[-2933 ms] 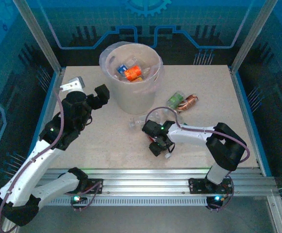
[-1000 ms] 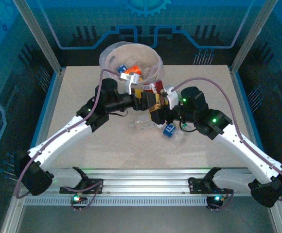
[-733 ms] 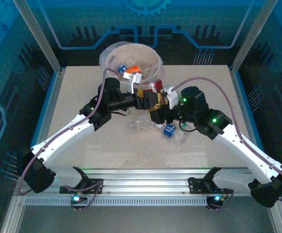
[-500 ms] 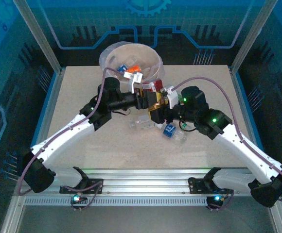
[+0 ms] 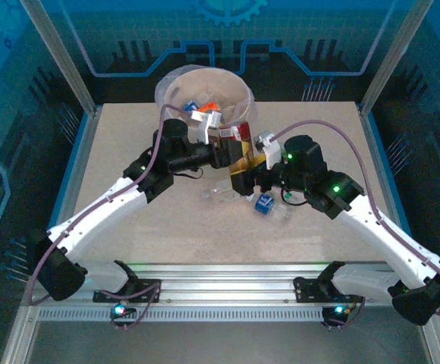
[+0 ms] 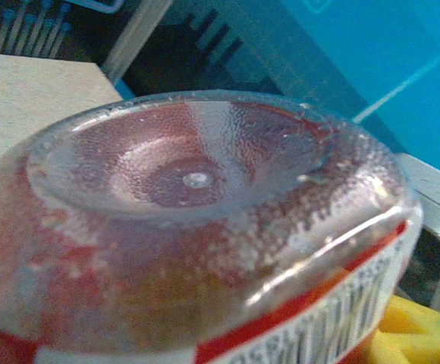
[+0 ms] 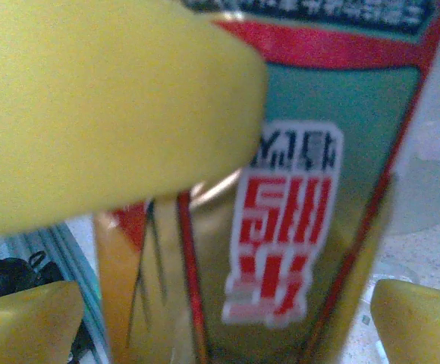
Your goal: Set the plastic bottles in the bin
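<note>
While the left tool (image 5: 220, 151) clamps the red-labelled bottle (image 6: 197, 227) mid-frame above the bench (image 5: 129, 136), the right tool (image 5: 245, 173) gapes around it. Bin (image 5: 161, 98) lies just above, left arm nearer.

Both arms were stretched inward, wrists nearly nose to nose. The left gripper (image 5: 221, 149) was clamped on a red-labelled bottle (image 5: 231, 136) – the right gripper (image 5: 244, 171) sat just beside it, yellow fingers (image 7: 91, 98) spread wide, forearm angled up from its elbow.
</note>
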You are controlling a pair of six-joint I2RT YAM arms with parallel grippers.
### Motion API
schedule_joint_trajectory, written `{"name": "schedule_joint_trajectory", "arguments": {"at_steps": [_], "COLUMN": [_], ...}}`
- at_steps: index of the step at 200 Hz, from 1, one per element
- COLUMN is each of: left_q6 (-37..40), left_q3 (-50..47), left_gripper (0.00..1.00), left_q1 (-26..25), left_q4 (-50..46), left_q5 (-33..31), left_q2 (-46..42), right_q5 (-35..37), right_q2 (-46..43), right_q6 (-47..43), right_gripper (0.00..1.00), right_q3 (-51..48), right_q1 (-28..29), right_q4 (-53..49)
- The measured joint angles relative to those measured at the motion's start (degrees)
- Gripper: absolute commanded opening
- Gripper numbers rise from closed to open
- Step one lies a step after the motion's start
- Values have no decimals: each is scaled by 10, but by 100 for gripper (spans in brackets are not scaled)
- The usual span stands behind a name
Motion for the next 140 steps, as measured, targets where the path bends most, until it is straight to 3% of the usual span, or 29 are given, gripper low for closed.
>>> {"name": "schedule_joint_trajectory", "arguments": {"at_steps": [71,107,140], "left_q6": [112,181,258], "left_q3": [208,354,483], "left_gripper": [47,46,46], "left_q1": [87,134,146], "left_q4": [-104,-149,-209], "left_q5": [-65,-86,-135], "left_q2": [26,103,202], "right_q5": [67,110,146], "right_q2": [-67,-76,-72], "right_q6": [0,0,5], "right_gripper": [100,100,100], "right_q3": [0,0,6], "right_q1": [0,0,0], "right_q4": [-44,-71,-95]}}
